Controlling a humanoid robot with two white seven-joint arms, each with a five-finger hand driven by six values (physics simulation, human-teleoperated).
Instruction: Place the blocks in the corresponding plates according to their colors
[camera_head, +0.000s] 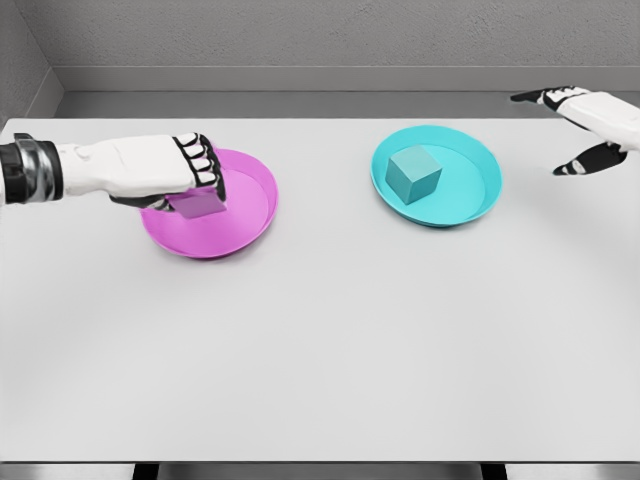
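Two plates inspected; my left hand (185, 172) grips the purple block (197, 205) over the purple plate (245, 215), contact unclear; teal block (413, 174) sits in the teal plate (470, 165); my right hand (590, 125) hangs open.

On the table (320, 350), 2 plates, well apart: left plate (245, 215) at 10 o'clock from the table's middle, right plate (470, 190) at 1 o'clock. In the left plate, toward its 9 o'clock rim, left block (197, 205), clasped by the left hand (175, 170) reaching in from 9 o'clock. In the right plate, toward its 9 o'clock rim, right block (413, 175). At 3 o'clock of the right plate, apart from it, right hand (595, 125).
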